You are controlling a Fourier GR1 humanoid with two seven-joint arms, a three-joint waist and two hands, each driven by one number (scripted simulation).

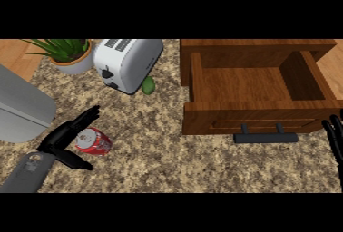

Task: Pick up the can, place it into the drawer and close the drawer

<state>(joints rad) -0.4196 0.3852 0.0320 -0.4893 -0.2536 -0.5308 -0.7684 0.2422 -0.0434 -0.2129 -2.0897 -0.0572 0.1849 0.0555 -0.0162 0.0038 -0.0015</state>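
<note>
A red can (94, 141) with a silver top stands on the speckled counter at the lower left. My left hand (62, 137) is around it from the left, fingers straight along its far side and thumb below it, not closed on it. The wooden drawer (258, 86) at the upper right is pulled open and holds nothing; its dark handle (265, 137) is on the front panel. My right hand (334, 138) shows at the right edge, fingers up, resting beside the drawer front.
A white toaster (127, 61) stands at the back, with a green object (148, 85) lying next to it. A potted plant (67, 53) is at the back left. A grey rounded object (20, 108) fills the left edge.
</note>
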